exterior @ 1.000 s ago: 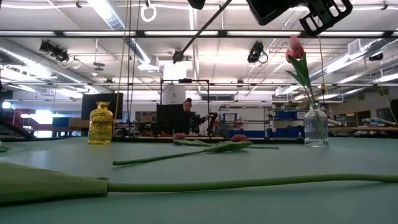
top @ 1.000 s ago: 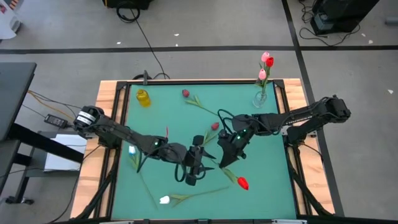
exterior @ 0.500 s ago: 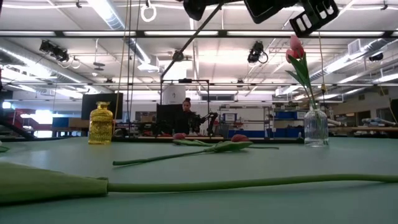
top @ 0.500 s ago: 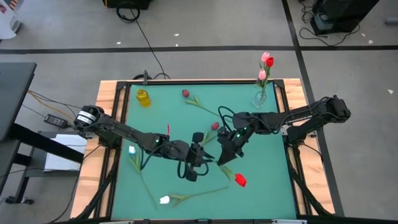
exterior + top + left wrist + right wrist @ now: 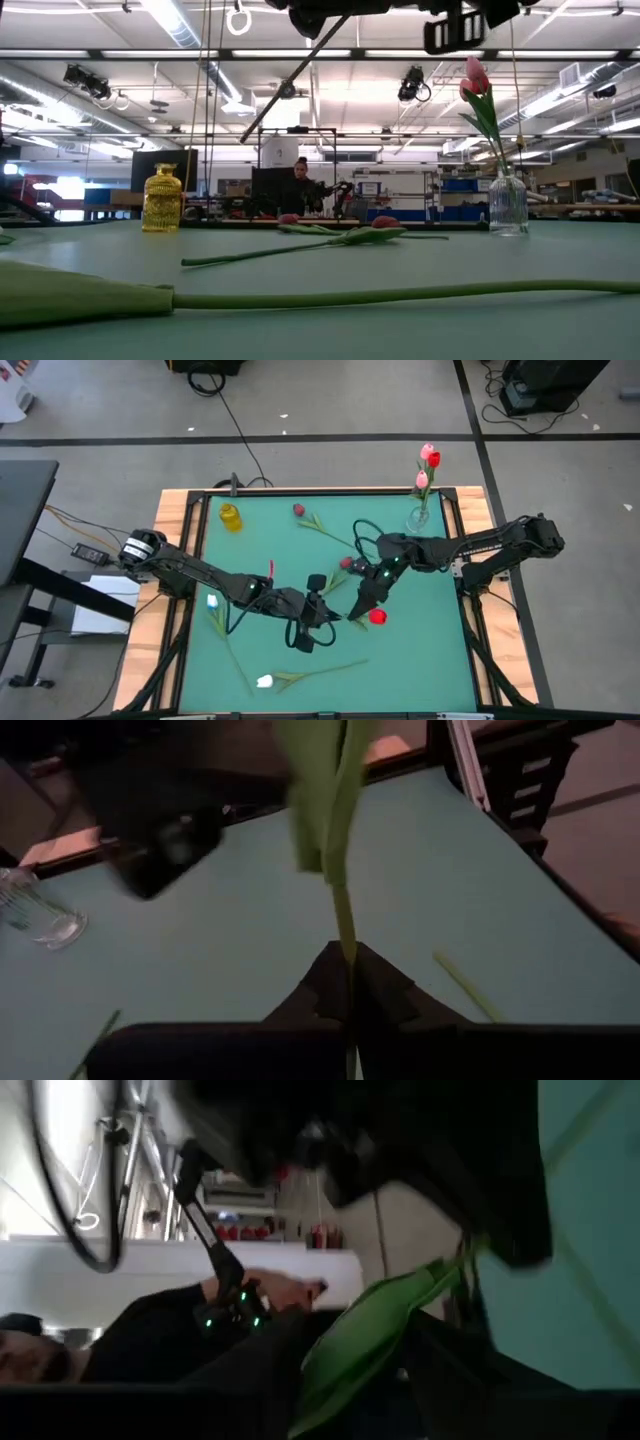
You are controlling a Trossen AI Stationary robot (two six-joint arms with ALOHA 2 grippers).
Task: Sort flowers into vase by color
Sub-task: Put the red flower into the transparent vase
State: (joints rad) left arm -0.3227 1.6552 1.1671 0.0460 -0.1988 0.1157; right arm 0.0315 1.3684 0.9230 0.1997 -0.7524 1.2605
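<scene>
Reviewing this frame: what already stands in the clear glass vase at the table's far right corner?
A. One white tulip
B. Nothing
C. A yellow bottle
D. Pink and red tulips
D: the clear glass vase at the far right corner holds upright stems topped by pink and red tulips; the white tulip lies on the mat, and the yellow bottle stands apart at the far left.
</scene>
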